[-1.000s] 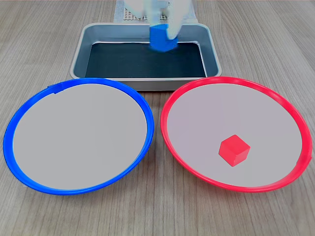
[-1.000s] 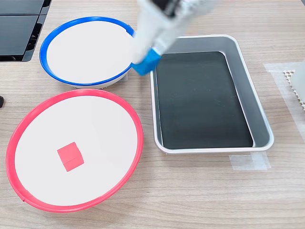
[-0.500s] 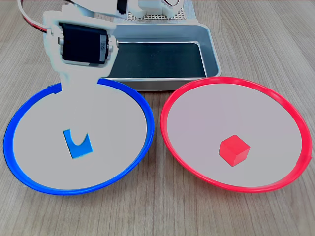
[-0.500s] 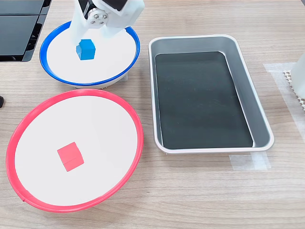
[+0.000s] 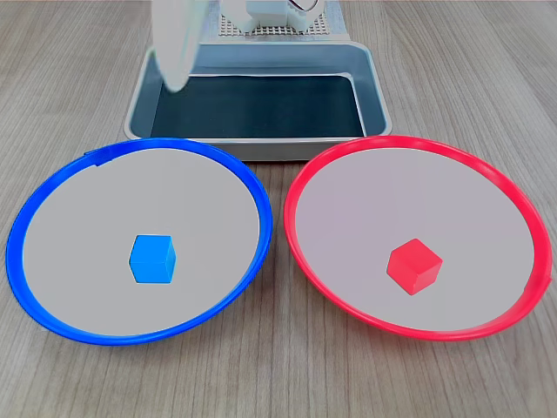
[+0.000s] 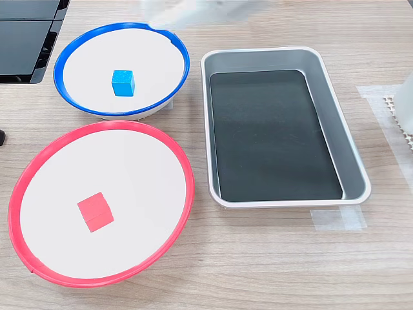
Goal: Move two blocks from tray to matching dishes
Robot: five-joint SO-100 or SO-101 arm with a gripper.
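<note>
I read the task as complete from the present layout. The blue block [image 5: 152,259] lies flat near the centre of the blue-rimmed dish [image 5: 35,209], slightly toward 5 o'clock in the first exterior view. The red block [image 5: 414,266] lies in the red-rimmed dish [image 5: 300,187], toward 5 o'clock of its centre in the first exterior view. Each block sits well inside its rim, so I judge neither is likely to slide out.

The tray [image 5: 376,96] stands at 12 o'clock behind both dishes in the first exterior view, and its dark floor shows nothing on it. The two dish rims stand just beside each other. The tray's near rim is close to both dishes.

The hand [image 5: 178,43] appears only as a pale blur over the tray's 10 o'clock corner in the first exterior view, and as a blur [image 6: 187,13] at the top edge of the second exterior view. It carries no block that I can see; I cannot tell how wide it stands.

Open counter [image 5: 278,383] lies at 6 o'clock of both dishes. I judge the room above the tray gives the arm its clearest way back.
</note>
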